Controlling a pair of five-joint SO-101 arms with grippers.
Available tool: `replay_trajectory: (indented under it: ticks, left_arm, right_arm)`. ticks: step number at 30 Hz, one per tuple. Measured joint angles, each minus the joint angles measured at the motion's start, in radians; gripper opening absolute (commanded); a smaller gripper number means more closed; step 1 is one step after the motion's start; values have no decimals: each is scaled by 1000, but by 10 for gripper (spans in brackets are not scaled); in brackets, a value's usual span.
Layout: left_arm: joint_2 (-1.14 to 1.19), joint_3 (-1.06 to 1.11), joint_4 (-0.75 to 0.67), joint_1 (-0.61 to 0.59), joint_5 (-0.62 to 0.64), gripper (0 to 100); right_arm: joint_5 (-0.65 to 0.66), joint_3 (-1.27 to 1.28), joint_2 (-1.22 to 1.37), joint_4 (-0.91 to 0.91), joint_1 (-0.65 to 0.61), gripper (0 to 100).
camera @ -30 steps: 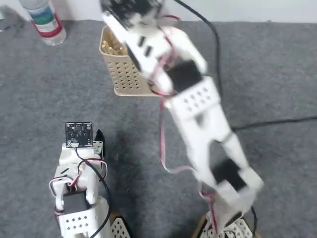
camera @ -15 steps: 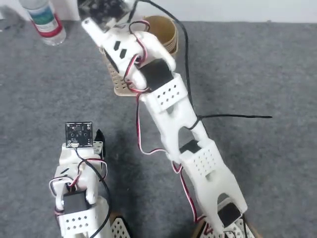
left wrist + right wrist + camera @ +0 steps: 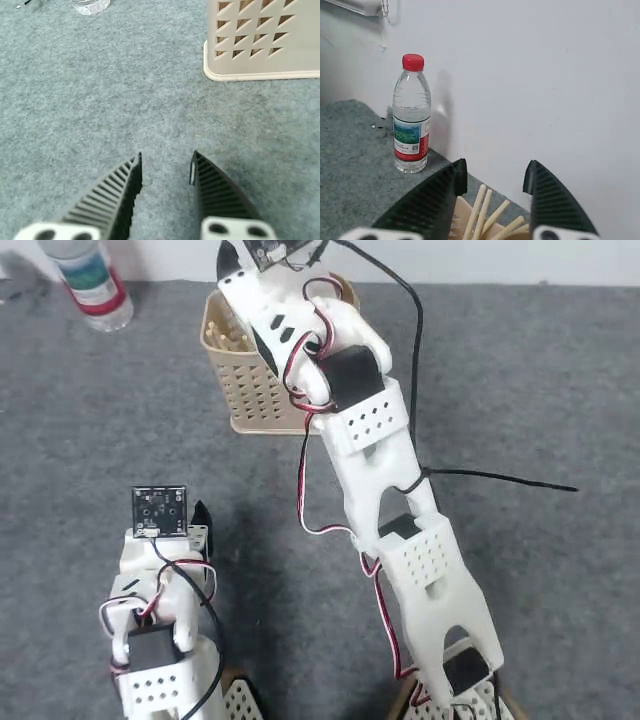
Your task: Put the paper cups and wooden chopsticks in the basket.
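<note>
My right pincer (image 3: 496, 165) hangs above the beige perforated plastic basket (image 3: 245, 390) at the far side of the table. Its two black ridged fingers stand moderately apart with nothing between them. Beneath it, pale wooden chopsticks (image 3: 487, 215) stand slanted inside the basket, their tips leaning toward the white wall (image 3: 545, 75). In the high view the same sticks bunch in the basket's left corner.

My right arm (image 3: 420, 560), white with red and black wiring, stretches diagonally from the table's near edge to the basket and covers most of its opening. Past the arm, at the basket's far right corner, a brown curved edge (image 3: 346, 288) shows. It looks like a paper cup's rim, but I cannot tell how it sits.

A clear plastic water bottle with a red cap and a red-banded label (image 3: 411, 115) stands upright on the grey carpet-like table cover (image 3: 80, 440). It is to the left of the basket and apart from it, near the wall.

My left pincer (image 3: 166, 156) is low over the grey cover at the near left, fingers parted by a moderate gap and holding nothing. It points toward the basket, whose near bottom corner lies well ahead of it. My left arm (image 3: 160, 590) is folded close to its base. A thin black cable (image 3: 500, 480) runs across the cover on the right, from my right arm.
</note>
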Motion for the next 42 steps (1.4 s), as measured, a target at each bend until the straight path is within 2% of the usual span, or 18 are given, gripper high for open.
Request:
replay_trajectory:
  ticks: [9, 16, 23, 27, 33, 42]
  left_arm:
    - [0, 0, 0, 0, 0, 148]
    - [0, 0, 0, 0, 0, 148]
    - [0, 0, 0, 0, 0, 148]
    - [0, 0, 0, 0, 0, 148]
    - [0, 0, 15, 0, 0, 148]
    - [0, 0, 21, 0, 0, 148]
  right_arm:
    - [29, -2, -196, 267, 94, 180]
    - [35, -2, -382, 644, 175, 180]
    - [40, -3, -542, 658, 425, 180]
    - [40, -3, -621, 658, 520, 180]
    - [40, 52, -784, 658, 557, 180]
    - [40, 559, -1140, 658, 563, 180]
